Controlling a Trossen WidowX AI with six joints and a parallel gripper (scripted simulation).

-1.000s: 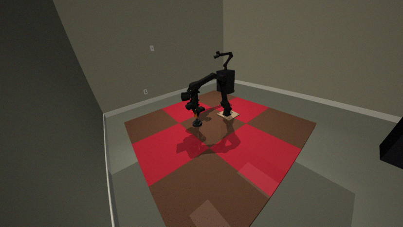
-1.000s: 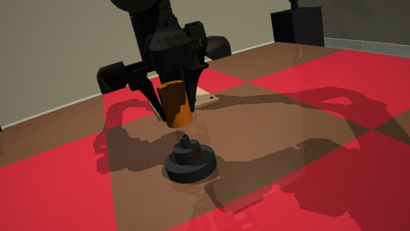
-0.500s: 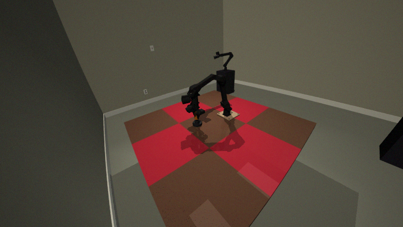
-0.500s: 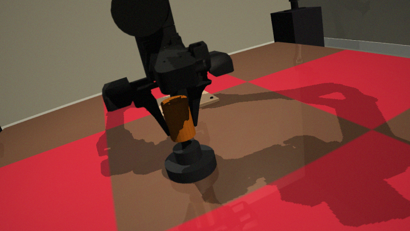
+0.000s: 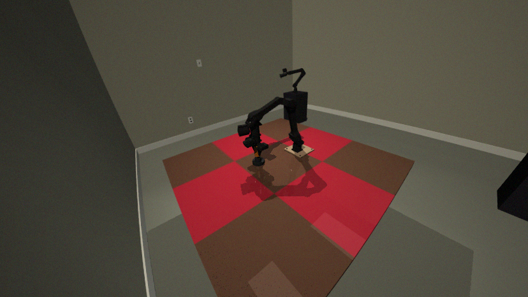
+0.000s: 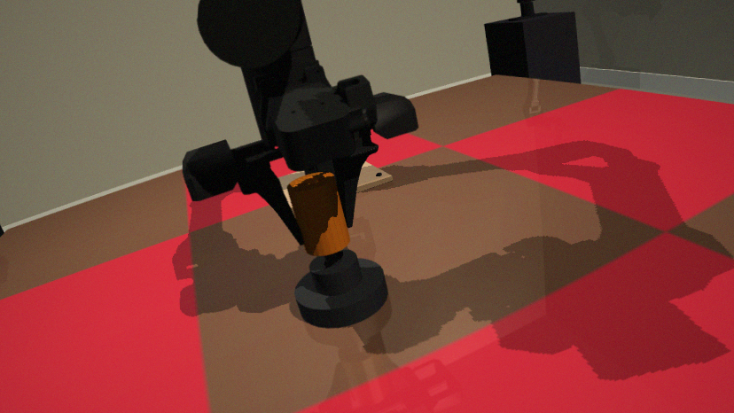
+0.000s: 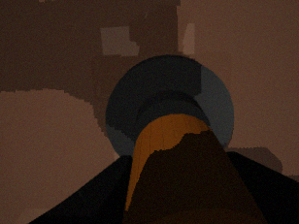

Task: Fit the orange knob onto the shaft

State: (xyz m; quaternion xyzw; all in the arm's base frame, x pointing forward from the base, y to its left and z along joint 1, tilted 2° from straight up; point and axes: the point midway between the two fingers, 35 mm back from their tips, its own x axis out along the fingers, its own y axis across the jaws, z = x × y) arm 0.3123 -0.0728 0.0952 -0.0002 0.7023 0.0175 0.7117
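The orange knob [image 6: 333, 233] [image 7: 167, 132] [image 5: 257, 153] is held between the fingers of my gripper [image 6: 325, 235], slightly tilted in the exterior view. Its lower end is right over the dark round pedestal [image 6: 341, 302] [image 7: 146, 81] [image 5: 258, 162]. In the exterior view a short part of the dark shaft [image 6: 334, 257] shows between the knob's underside and the pedestal's raised middle, so the knob is not against the pedestal. Whether the shaft's tip is inside the hole is hidden. In the wrist view the knob covers the shaft. The shaft's flat side cannot be seen.
The arm's pale base plate [image 5: 309, 150] [image 6: 377, 180] is behind the pedestal. A dark box [image 5: 300, 106] [image 6: 551, 48] with another small arm [image 5: 301, 75] stands at the back. Another dark box [image 5: 515, 195] is at the far right of the top view. The arm's shadow falls around the pedestal.
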